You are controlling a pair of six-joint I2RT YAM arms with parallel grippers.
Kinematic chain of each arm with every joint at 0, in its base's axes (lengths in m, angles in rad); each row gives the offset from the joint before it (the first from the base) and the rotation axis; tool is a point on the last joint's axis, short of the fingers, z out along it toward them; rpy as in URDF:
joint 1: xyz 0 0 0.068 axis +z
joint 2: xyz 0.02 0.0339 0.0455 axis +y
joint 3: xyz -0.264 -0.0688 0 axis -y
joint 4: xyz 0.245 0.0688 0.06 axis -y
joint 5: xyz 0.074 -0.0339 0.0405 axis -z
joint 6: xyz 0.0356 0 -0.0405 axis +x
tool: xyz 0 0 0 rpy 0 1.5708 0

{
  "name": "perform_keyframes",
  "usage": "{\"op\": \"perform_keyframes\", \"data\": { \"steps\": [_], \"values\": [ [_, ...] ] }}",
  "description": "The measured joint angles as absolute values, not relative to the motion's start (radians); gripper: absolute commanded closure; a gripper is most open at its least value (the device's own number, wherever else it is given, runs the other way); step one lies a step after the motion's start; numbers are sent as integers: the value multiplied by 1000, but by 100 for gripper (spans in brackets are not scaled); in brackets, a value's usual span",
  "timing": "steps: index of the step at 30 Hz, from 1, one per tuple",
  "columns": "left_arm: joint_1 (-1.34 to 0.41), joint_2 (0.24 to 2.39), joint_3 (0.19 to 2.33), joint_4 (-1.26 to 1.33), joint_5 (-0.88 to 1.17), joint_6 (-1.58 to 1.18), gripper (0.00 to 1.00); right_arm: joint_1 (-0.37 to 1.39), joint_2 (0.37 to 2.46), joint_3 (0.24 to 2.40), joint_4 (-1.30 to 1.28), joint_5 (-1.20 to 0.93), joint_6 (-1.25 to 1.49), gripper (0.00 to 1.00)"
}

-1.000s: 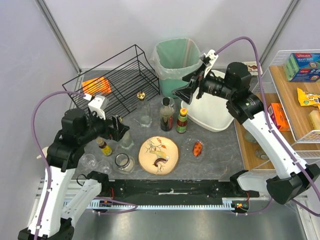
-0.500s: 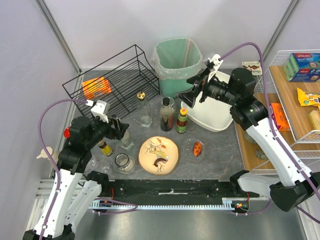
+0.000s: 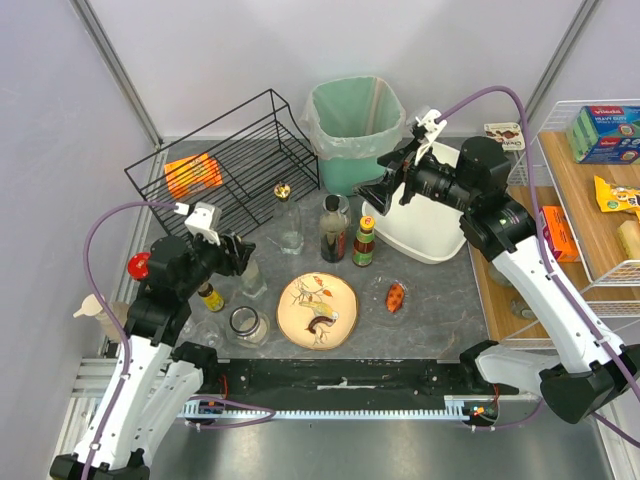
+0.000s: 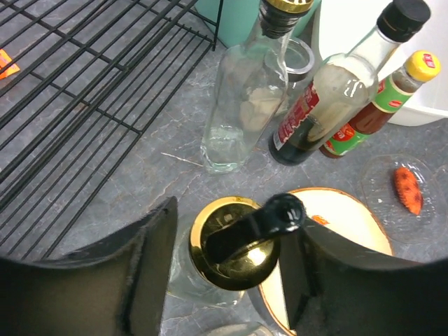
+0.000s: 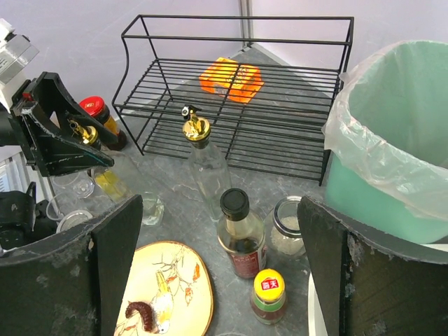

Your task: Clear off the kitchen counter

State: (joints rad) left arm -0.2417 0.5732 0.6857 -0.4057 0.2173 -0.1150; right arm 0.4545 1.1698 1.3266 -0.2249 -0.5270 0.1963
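Grey-walled booth. The kitchen counter [image 3: 430, 300], dark and mottled, fills the middle of the top view, between the arm bases and a green bin [image 3: 352, 120]. It carries a black wire rack [image 3: 230, 150], a painted plate [image 3: 318, 308], jars and several bottles.

The left gripper [image 3: 238, 258] is well above the counter's left. Its jaws are apart, straddling the gold-capped bottle [image 4: 234, 245], with a gap visible on one side. The other finger may touch the black spout; that's hard to tell.

The right gripper [image 3: 375, 183] hangs above the dark sauce bottle [image 3: 333, 235] area, jaws spread wide and holding nothing.
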Motion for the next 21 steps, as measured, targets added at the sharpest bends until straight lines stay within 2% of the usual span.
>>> {"op": "perform_keyframes", "data": {
  "steps": [6,10,16,21],
  "values": [
    [-240,568,645,-337,175,-127,80,455,1166,1327,-252,-501,177,2],
    [-238,567,640,-323,159,-130,98,455,1164,1327,-264,-481,156,2],
    [-238,588,680,-359,135,-128,98,455,1164,1342,-289,-460,126,2],
    [-238,674,857,-430,113,-125,98,455,1164,1367,-292,-452,118,2]
  ]
}}
